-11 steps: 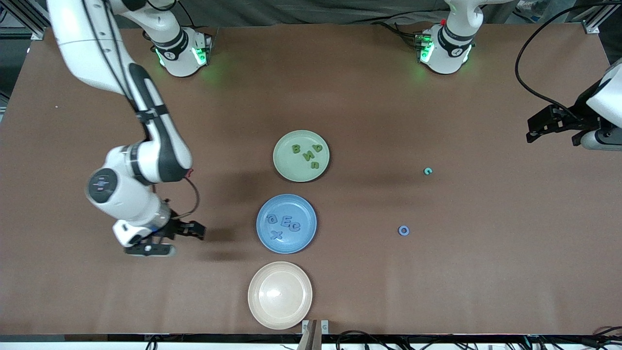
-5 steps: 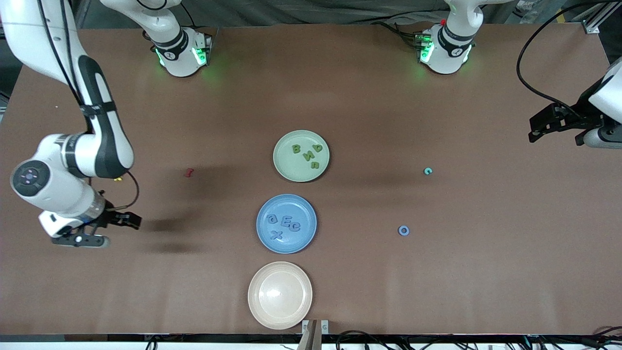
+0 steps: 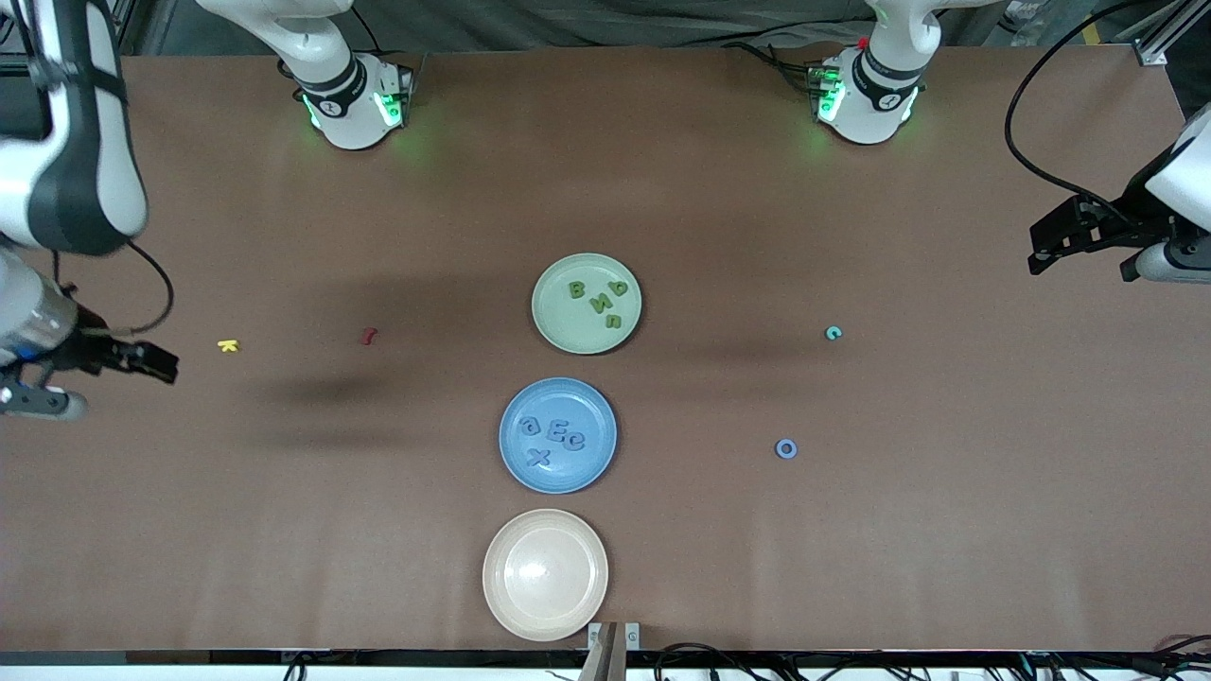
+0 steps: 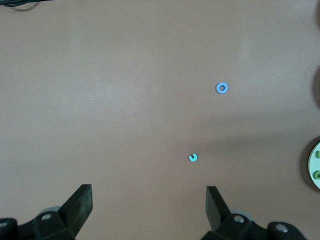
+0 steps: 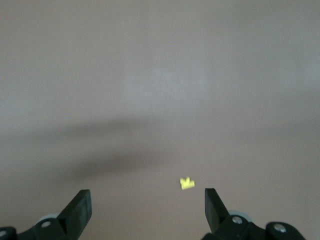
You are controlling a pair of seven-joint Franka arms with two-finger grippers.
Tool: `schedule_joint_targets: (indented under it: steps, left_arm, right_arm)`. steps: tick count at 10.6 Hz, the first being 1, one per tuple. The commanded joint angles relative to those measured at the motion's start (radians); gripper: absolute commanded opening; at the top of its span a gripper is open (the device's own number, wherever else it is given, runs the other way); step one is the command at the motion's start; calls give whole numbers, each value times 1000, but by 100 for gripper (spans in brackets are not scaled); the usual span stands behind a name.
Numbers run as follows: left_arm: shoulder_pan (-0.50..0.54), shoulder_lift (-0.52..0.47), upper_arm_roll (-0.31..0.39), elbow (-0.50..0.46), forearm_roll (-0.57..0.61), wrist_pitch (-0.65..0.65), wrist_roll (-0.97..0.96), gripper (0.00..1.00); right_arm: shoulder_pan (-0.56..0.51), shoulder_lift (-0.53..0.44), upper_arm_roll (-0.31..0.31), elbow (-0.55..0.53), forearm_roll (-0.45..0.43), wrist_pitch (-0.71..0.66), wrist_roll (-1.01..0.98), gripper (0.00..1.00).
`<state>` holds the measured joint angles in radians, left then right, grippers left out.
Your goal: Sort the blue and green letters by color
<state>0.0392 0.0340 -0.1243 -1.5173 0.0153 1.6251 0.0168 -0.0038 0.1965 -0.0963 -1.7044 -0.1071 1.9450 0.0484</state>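
Several green letters lie in the pale green plate. Nearer the camera, several blue letters lie in the blue plate. A blue O lies loose on the table toward the left arm's end. A teal c lies beside it, farther from the camera. My left gripper hangs open and empty over the table's edge at its own end. Over the right arm's end of the table, my right gripper is open and empty, well away from the yellow letter.
An empty cream plate sits nearest the camera, in line with the other two plates. A small dark red letter lies between the yellow letter and the green plate. The green plate's rim shows in the left wrist view.
My right arm has swung away from the plates toward its own end of the table, uncovering the red and yellow letters. The left arm has barely moved.
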Motion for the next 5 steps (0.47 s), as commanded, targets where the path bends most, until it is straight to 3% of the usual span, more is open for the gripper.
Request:
schedule_joint_targets:
  steps: [1,3,5]
  left_arm:
    - [-1,-3,-3,6,25,-8,-14,100]
    - [1,-3,-5,6,25,-8,-14,100]
    - [5,-3,-3,6,20,-8,-12,100]
  right_arm:
    - [1,-136,12,29,58,-208,25,100]
    - [1,-135,12,156,66,-355,25,100]
    - [1,-135,12,241,67,-411,21,100]
